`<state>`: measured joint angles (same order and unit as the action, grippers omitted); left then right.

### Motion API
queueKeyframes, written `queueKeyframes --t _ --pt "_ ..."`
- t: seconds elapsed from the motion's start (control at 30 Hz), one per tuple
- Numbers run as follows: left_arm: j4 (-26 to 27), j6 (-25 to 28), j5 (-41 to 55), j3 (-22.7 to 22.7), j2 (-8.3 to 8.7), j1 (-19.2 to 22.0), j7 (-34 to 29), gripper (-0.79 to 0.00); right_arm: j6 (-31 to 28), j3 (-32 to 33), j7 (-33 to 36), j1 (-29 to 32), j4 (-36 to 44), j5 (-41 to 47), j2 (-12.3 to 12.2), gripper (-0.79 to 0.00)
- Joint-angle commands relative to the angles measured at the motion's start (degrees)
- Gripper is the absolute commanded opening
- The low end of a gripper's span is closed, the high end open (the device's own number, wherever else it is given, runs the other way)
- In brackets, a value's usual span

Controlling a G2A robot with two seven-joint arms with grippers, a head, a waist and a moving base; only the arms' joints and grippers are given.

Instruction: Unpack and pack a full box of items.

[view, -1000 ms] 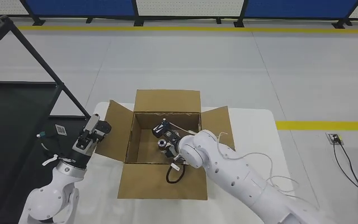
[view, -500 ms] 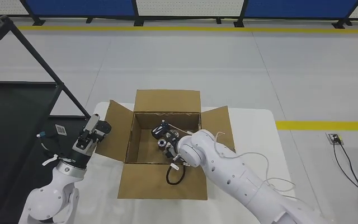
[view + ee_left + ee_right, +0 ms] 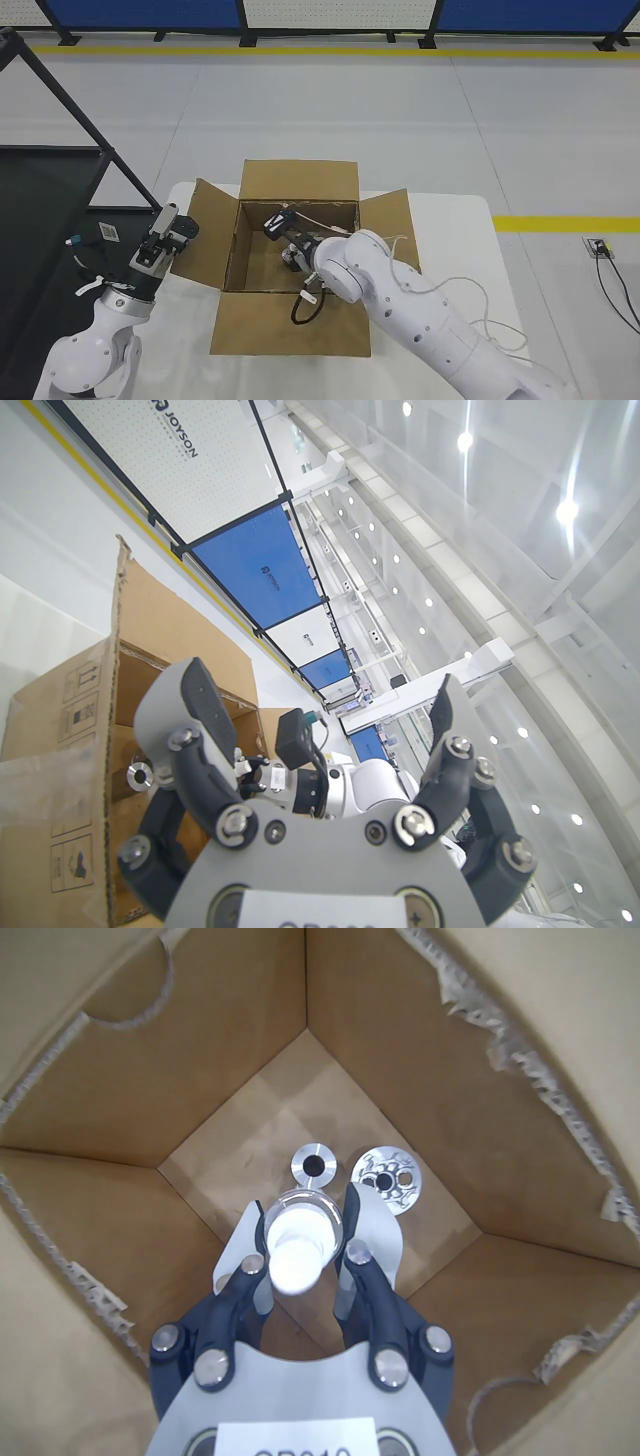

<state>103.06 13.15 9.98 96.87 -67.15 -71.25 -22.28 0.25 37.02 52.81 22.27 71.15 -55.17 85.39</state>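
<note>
The right pincer [image 3: 303, 1206] is clamped across a clear-rimmed white cylinder [image 3: 299, 1240] inside the box [image 3: 410, 1058]. Just beyond its tips a metal ring [image 3: 313, 1167] and a perforated disc [image 3: 387, 1180] lie on the box floor. The cylinder looks light, stiff, smooth, perhaps brittle: hold its sides gently. The left pincer [image 3: 322, 695] gapes outside the box.

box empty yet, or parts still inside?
Not empty. Two metal parts lie on the box floor, a flanged ring and a slotted disc, and the right gripper, inside the box, is shut on a white cylindrical part.
</note>
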Motion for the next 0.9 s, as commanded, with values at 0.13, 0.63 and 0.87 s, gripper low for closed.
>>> queueKeyframes --t 0.13,0.63,0.87 --pt "0.00 0.00 0.00 0.00 0.00 0.00 0.00 0.000 0.91 5.71 3.36 5.75 12.83 -5.45 -2.57 -0.785" --pt "0.00 0.00 0.00 0.00 0.00 0.00 0.00 0.000 6.74 21.26 7.26 21.59 36.84 -20.74 -6.88 -0.785" --pt "0.00 0.00 0.00 0.00 0.00 0.00 0.00 0.000 11.95 30.05 6.79 31.17 45.51 -26.27 -8.12 -0.785"
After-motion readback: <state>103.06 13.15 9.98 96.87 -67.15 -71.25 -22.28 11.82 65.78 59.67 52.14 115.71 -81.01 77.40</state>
